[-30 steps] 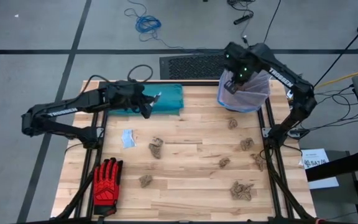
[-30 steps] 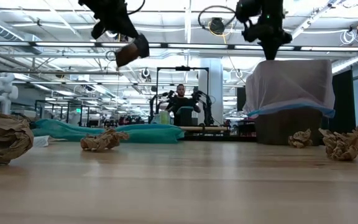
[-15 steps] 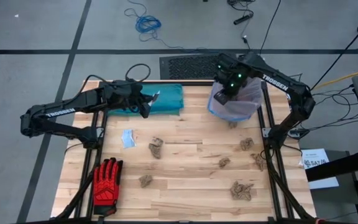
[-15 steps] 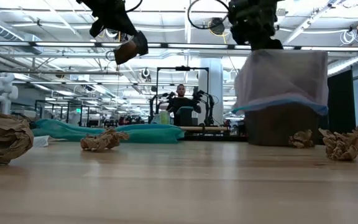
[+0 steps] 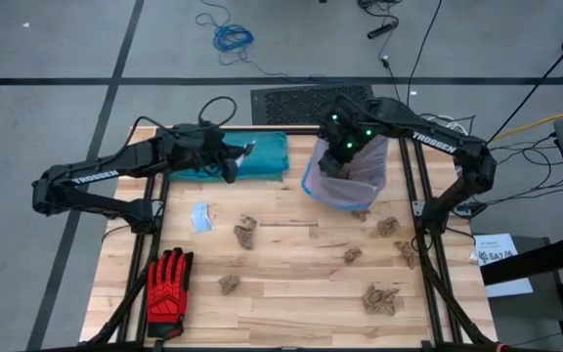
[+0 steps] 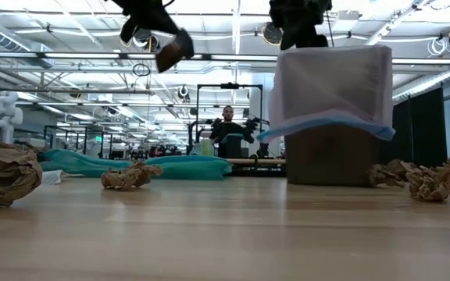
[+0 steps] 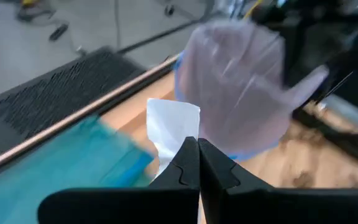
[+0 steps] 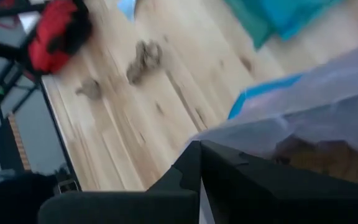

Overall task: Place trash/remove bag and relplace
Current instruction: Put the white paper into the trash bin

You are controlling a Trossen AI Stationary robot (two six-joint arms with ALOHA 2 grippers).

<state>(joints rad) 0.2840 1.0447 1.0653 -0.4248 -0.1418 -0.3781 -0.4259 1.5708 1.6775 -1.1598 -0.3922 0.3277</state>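
A bin (image 6: 334,156) lined with the pale pink bag (image 5: 345,176), blue-edged at its hem (image 6: 326,125), stands on the table at the far middle-right. My right gripper (image 5: 345,147) is shut at its top rim. My left gripper (image 5: 233,161) is shut on a white scrap (image 7: 169,127), held in the air over the teal bag (image 5: 260,154) to the left of the bin. Tan paper wads (image 5: 246,232) (image 5: 380,298) lie scattered on the table; some brown paper shows inside the bag (image 8: 316,155). My left gripper pinches the white scrap's lower end (image 7: 178,148) between its two fingers. The scrap sticks out past the fingertips, clear of the table. My right gripper comes from above, pointing down, and is shut on the bag over the bin's rim (image 8: 229,140), on the side toward the table's left. The bin stands upright with its base on the table.
A red-and-black glove (image 5: 168,286) lies at the near left. A pale blue scrap (image 5: 201,217) lies left of centre. More wads (image 5: 353,255) (image 5: 388,226) (image 5: 229,284) lie on the right and near parts. A person stands in the room behind (image 6: 226,129).
My right gripper has gone toward the table's left edge and a little toward the near edge, staying shut on the rim. The lined bin has slid with it along the table from the far right corner toward the middle, staying upright.
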